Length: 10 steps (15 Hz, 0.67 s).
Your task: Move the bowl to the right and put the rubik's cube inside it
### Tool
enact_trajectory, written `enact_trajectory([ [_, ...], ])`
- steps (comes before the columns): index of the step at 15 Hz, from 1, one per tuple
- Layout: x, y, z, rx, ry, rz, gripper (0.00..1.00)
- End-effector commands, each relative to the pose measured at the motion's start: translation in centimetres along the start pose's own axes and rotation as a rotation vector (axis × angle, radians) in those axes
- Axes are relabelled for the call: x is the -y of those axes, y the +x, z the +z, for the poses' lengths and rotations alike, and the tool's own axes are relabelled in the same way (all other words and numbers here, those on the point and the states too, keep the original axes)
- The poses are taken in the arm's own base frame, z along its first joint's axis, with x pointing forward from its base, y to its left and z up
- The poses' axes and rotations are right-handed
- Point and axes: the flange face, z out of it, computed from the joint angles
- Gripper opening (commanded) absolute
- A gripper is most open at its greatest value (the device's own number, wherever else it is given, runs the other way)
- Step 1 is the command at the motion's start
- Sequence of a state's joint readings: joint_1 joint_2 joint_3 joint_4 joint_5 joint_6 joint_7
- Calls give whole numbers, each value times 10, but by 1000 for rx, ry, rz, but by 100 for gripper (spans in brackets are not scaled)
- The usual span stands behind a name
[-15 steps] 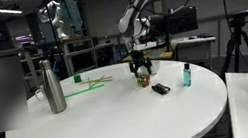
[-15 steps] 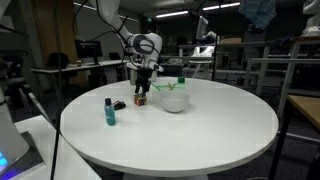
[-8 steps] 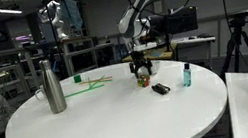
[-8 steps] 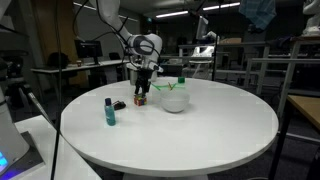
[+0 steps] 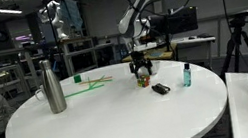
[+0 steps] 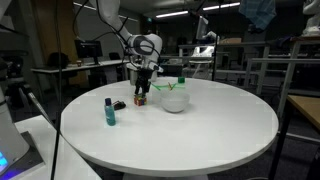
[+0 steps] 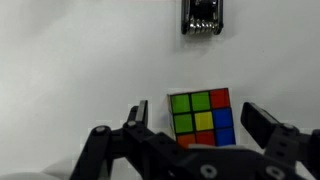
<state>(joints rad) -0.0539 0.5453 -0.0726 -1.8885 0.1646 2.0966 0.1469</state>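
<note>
White round table holds 1 bowl, 1 steel bottle, 1 teal bottle and 1 rubik's cube, which lies between the wide-apart jaws of the gripper.

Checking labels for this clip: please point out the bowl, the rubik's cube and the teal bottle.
bowl (image 6: 175, 104), exterior view, on its white outer wall.
rubik's cube (image 7: 203, 118), wrist view, centre of the face toward the camera.
teal bottle (image 5: 186, 76), exterior view, on its body.

Spread pincer flanking rubik's cube, flat black object beyond
</note>
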Motion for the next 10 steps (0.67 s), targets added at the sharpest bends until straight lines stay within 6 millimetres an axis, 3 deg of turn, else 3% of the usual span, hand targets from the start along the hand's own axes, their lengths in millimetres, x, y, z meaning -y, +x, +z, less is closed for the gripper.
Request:
enact_trajectory([
  [1,-3,0,-7,-2,14,23,100],
  [10,0,1,0,2,1,-2,100],
])
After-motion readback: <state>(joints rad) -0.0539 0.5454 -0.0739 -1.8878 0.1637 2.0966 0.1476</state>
